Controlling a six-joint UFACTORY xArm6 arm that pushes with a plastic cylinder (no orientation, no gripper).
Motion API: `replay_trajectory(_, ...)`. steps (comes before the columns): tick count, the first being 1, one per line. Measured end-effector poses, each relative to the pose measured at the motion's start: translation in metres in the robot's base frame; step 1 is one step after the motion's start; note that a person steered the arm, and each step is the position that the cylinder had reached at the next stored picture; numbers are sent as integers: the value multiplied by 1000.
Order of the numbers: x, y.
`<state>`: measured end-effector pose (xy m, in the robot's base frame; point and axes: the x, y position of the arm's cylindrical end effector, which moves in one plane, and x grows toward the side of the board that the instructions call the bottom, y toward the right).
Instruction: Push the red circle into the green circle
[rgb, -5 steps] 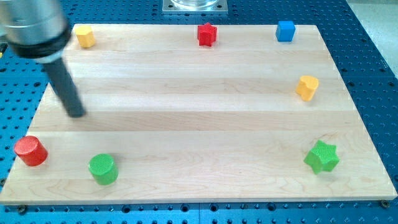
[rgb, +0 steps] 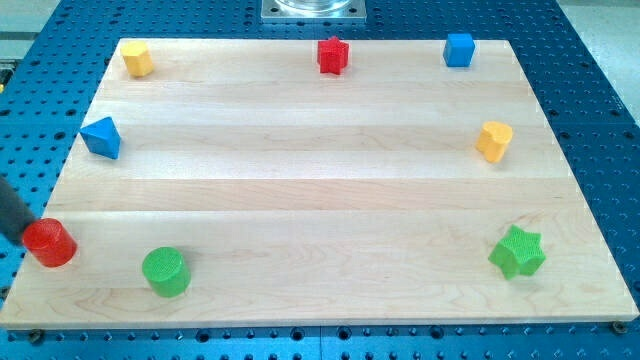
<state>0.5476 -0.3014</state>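
Note:
The red circle (rgb: 49, 243) sits at the left edge of the wooden board (rgb: 320, 190), near the view's bottom. The green circle (rgb: 165, 271) stands to its right and slightly lower, apart from it. My rod comes in from the view's left edge, and my tip (rgb: 24, 240) is right against the red circle's left side, seemingly touching it.
A blue triangle (rgb: 101, 137) lies at the left edge above the red circle. A yellow block (rgb: 138, 58), a red star (rgb: 333, 54) and a blue cube (rgb: 459, 48) line the top. A yellow block (rgb: 494, 140) and a green star (rgb: 518, 251) are on the right.
My rod has moved down and left, from over the blue triangle to the red circle's left side. The blue triangle, hidden before, now shows. The blocks have not visibly moved.

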Motion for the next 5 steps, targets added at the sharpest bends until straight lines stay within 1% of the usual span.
replay_trajectory(1, 13, 21)
replay_trajectory(2, 3, 45)
replay_trajectory(5, 3, 103)
